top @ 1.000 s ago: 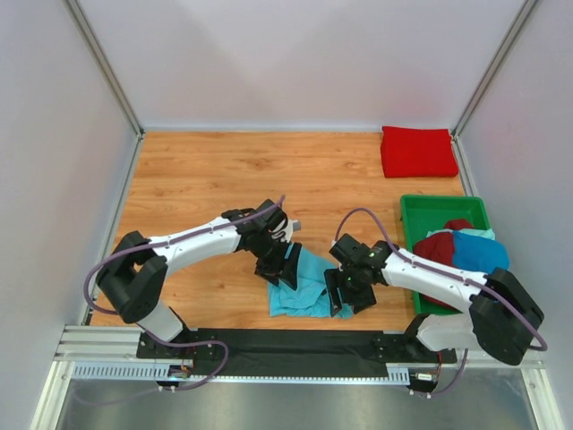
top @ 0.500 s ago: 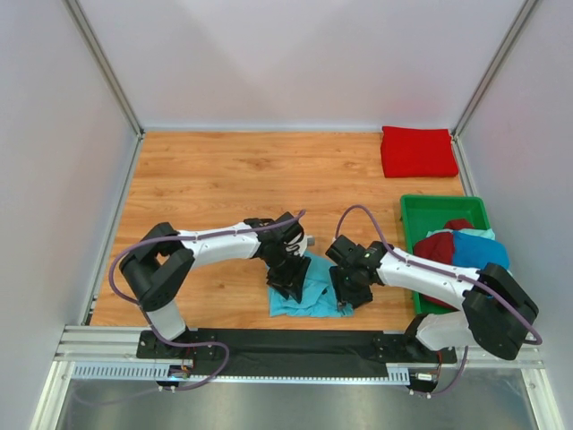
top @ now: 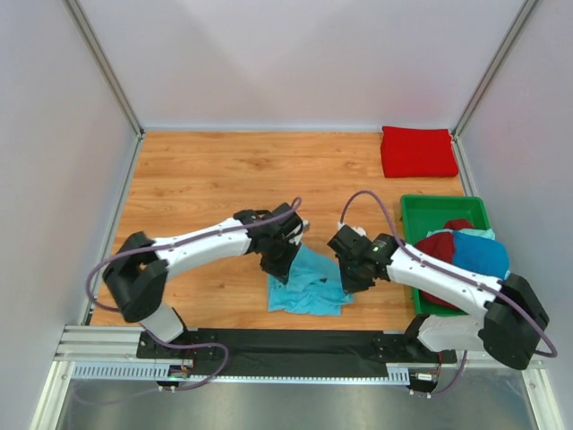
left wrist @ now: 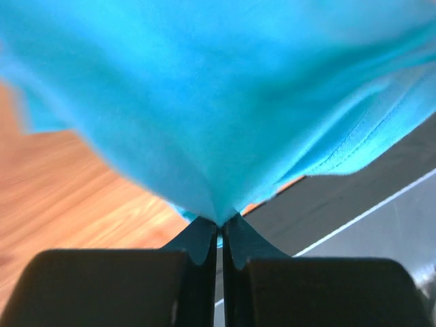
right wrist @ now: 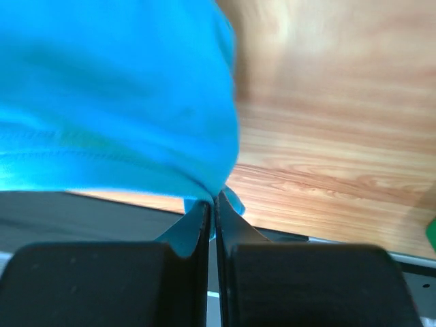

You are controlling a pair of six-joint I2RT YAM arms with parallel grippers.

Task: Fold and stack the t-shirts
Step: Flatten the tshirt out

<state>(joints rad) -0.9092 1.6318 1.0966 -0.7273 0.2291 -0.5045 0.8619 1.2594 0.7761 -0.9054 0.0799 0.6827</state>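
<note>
- A light turquoise cloth t-shirt (top: 309, 288) is seen crumpled on the wooden tabletop (top: 197, 179). It lies near the front edge, between the two arms and just beyond a black strip (top: 295, 343) laid along that edge.
- The left gripper (top: 278, 267) is set on the shirt's upper left edge. In the left wrist view its black fingers (left wrist: 197, 242) are pressed together, with a peak of turquoise cloth pinched between the tips. The fabric is spread out from that peak like a tent.
- The right gripper (top: 352, 282) is set at the shirt's right edge. In the right wrist view its jaws are likewise closed, with a fold of the same cloth nipped between them.
- Wood grain is seen beyond the cloth in both wrist views, partly blurred.
- A bright red cloth t-shirt (top: 418, 150), folded into a flat rectangle, is laid in the far right corner of the table, well apart from the turquoise one.
- A green plastic tray (top: 414, 208) is placed by the right edge, between the red rectangle and the right arm's base.
- A dark red t-shirt (top: 437, 246) and a deeper blue t-shirt (top: 482, 254) are heaped unfolded in the tray, touching each other. The blue one is spilled over the tray's right rim.
- A strip of paler turquoise cloth is visible behind the blue; which garment it belongs to cannot be told.
</note>
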